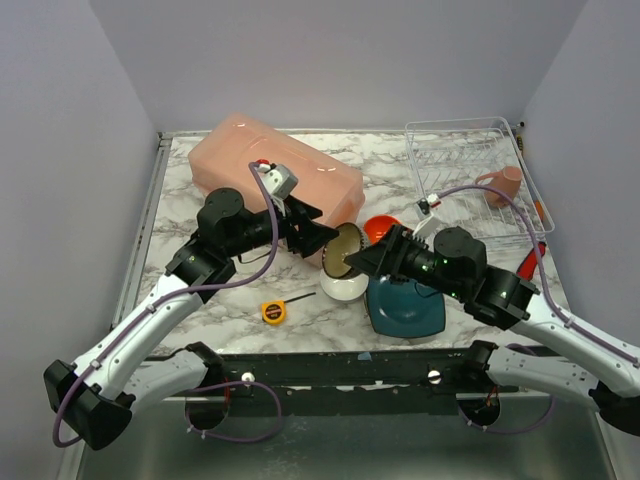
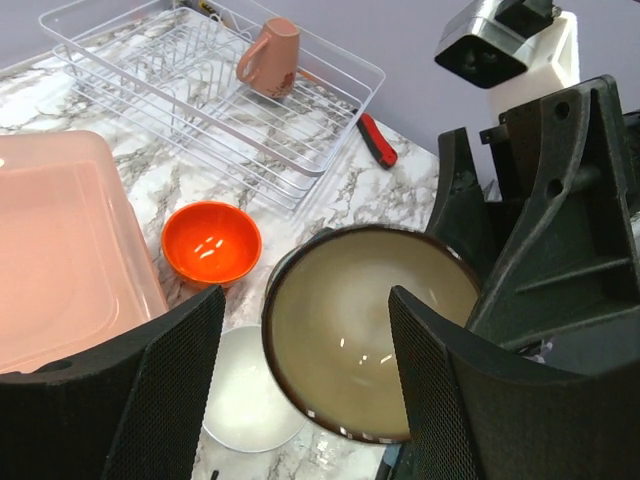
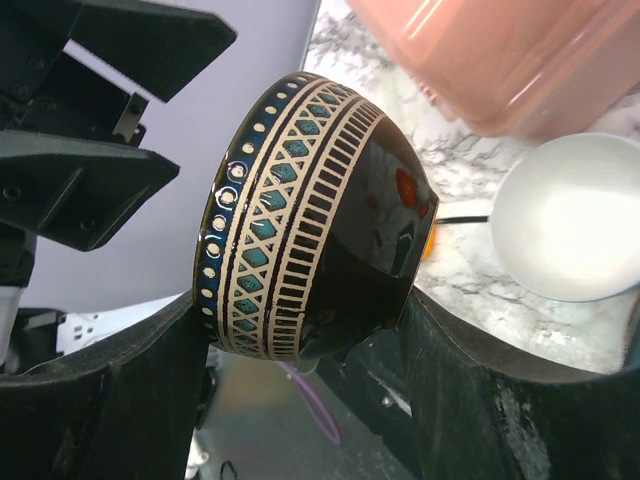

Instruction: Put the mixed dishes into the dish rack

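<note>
My right gripper (image 1: 365, 258) (image 3: 300, 310) is shut on the dark bowl (image 1: 342, 250) (image 3: 300, 210) and holds it on its side above the table, tan inside facing the left arm. My left gripper (image 1: 318, 232) (image 2: 305, 300) is open at the bowl's rim (image 2: 340, 330), one finger in front of the opening, one outside it. A white bowl (image 1: 345, 287) (image 2: 245, 400), an orange bowl (image 1: 380, 229) (image 2: 210, 242) and a teal plate (image 1: 405, 308) lie on the table. The pinkish mug (image 1: 500, 185) (image 2: 270, 55) lies in the dish rack (image 1: 460, 150) (image 2: 200, 90). No pale-green plate shows.
The big pink tub (image 1: 275, 180) (image 2: 60, 230) stands at the back left, right behind the left gripper. A yellow tape measure (image 1: 273, 311) lies near the front. A red-handled tool (image 1: 530, 260) (image 2: 378, 140) lies beside the rack's near end.
</note>
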